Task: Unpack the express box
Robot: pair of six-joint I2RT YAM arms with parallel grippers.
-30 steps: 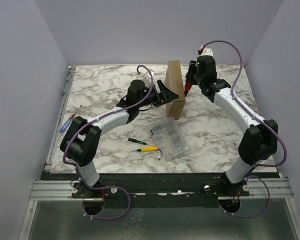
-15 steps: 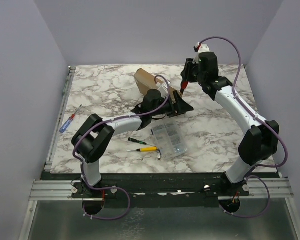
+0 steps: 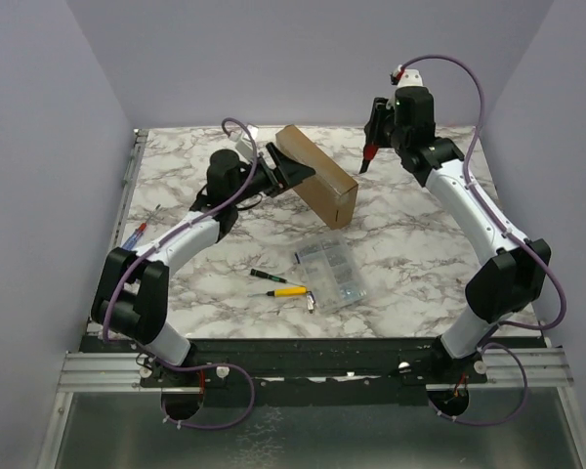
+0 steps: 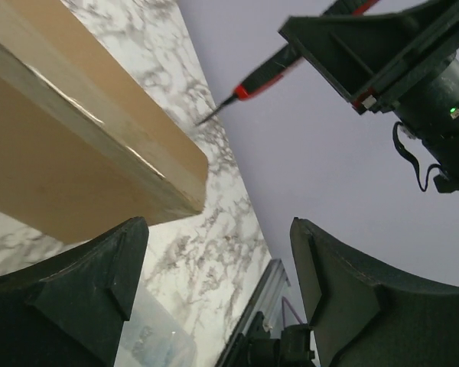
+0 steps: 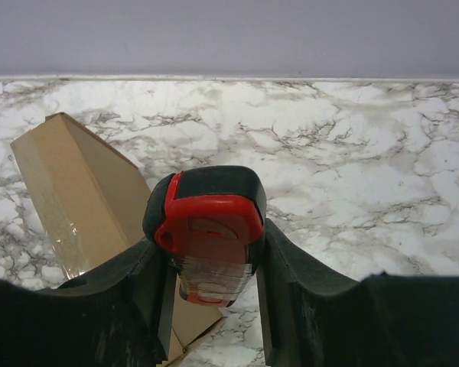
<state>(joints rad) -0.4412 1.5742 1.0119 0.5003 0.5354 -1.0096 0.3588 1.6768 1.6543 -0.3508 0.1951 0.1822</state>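
Showing the opening stage of unpacking: the flat rectangular brown cardboard express box [image 3: 317, 176] is seen closed, lying diagonally on the white marble-patterned tabletop [image 3: 176, 176]. It sits just ahead of the left jaws and to one side of them, and below and ahead of the right jaws. The left gripper [image 3: 291, 168] is held with its jaws wide apart and nothing between them; whether a fingertip touches the box cannot be told. The right gripper [image 5: 210, 256] is clamped on a red-and-black pointed tool [image 5: 208, 222], judged to be a cutter, whose tip is held in the air, apart from the box. A glossy strip, probably sealing tape, is seen along one face.

The step in hand is judged to be steadying the box before the seal is cut. The next move calls for the box to be braced by the left jaws and the tip to be lowered onto the strip, then drawn along it shallowly. Open tabletop is available beside both jaws; the back wall stands near, beyond the right jaws. A clear plastic compartment case [image 3: 332, 277] lies well below the left jaws.
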